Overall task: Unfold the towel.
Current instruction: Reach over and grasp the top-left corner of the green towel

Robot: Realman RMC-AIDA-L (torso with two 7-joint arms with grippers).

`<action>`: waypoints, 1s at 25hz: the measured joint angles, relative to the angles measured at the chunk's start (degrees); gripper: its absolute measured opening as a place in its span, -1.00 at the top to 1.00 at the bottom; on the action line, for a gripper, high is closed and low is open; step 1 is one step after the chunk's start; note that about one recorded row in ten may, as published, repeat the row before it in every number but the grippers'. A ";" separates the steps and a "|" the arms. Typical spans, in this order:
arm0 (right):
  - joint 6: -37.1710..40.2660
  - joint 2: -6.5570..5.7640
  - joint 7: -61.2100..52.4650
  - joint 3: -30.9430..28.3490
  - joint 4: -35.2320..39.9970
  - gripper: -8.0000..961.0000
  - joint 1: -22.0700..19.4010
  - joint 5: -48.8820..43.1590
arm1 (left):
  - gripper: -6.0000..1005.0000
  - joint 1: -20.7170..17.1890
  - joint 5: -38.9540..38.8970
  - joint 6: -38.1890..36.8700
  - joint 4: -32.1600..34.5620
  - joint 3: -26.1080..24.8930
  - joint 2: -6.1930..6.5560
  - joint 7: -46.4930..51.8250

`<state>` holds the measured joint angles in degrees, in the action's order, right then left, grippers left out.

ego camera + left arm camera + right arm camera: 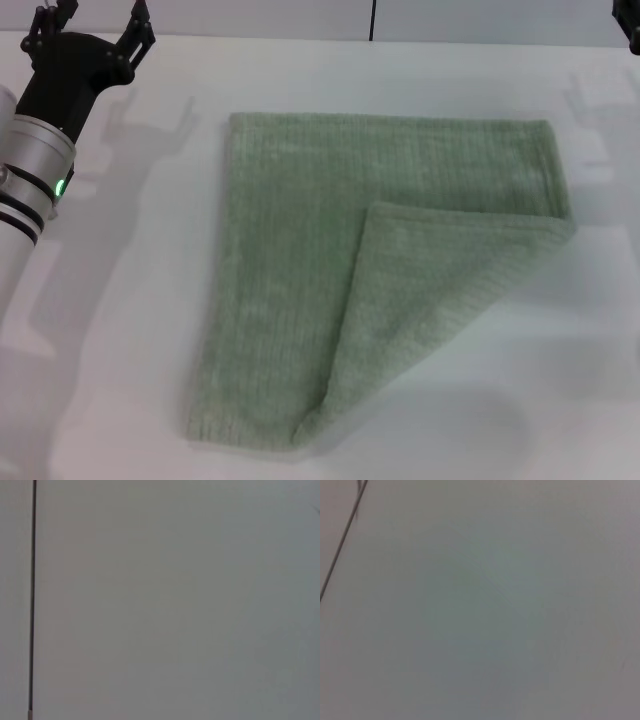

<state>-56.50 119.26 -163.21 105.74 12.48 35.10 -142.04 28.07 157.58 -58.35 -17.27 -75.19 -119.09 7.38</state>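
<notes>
Fingers (140, 30) of the left gripper (90, 28) are seen spread apart and grasping nothing, poised above the far left corner of the counter (120, 330). The right gripper's fingers are released, though only a dark sliver of the right gripper (630, 25) is caught at the far right edge of the head view.

Nearest the robot, bare white counter is seen, crossed by soft shadows. Just beyond it, the towel (290, 240) is laid flat in the middle of the counter, well apart from both grippers. Its near right corner is folded over diagonally, so that a triangular flap (420, 300) is laid on top of the rest of the cloth. The flap's crease is seen running from the near edge up to the right edge, and its rounded tip is pointed toward the far side. The left part and the far strip of the towel are left uncovered in a single layer, with a faintly ribbed texture and a hemmed far edge visible.

On the left, the left arm's silver and black segments (30, 170) are seen reaching from near to far, with a green light (60, 186) lit on the wrist.

Farthest away, a thin dark vertical line (372, 18) is seen behind the counter's far edge. Only plain pale surface and a thin dark line (33, 595) are shown by the left wrist view, and much the same, with a slanted line (342, 540), by the right wrist view.
</notes>
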 joint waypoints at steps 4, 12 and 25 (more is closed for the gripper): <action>-0.01 0.02 -0.05 0.00 0.08 -0.68 -0.23 0.00 | -0.64 -0.13 -0.05 0.00 0.05 0.03 0.00 0.06; 1.18 -0.12 -0.05 -0.01 -0.02 -0.68 0.38 0.00 | -0.54 0.15 -0.09 0.72 0.15 -0.18 0.00 0.09; 1.81 -0.17 -0.04 -0.21 0.10 -0.68 0.68 0.01 | -0.40 1.23 0.03 3.20 0.09 1.24 0.04 0.12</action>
<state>-54.69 119.09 -163.25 105.52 12.58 35.79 -142.03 29.30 157.62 -55.14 -17.19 -73.95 -119.06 7.50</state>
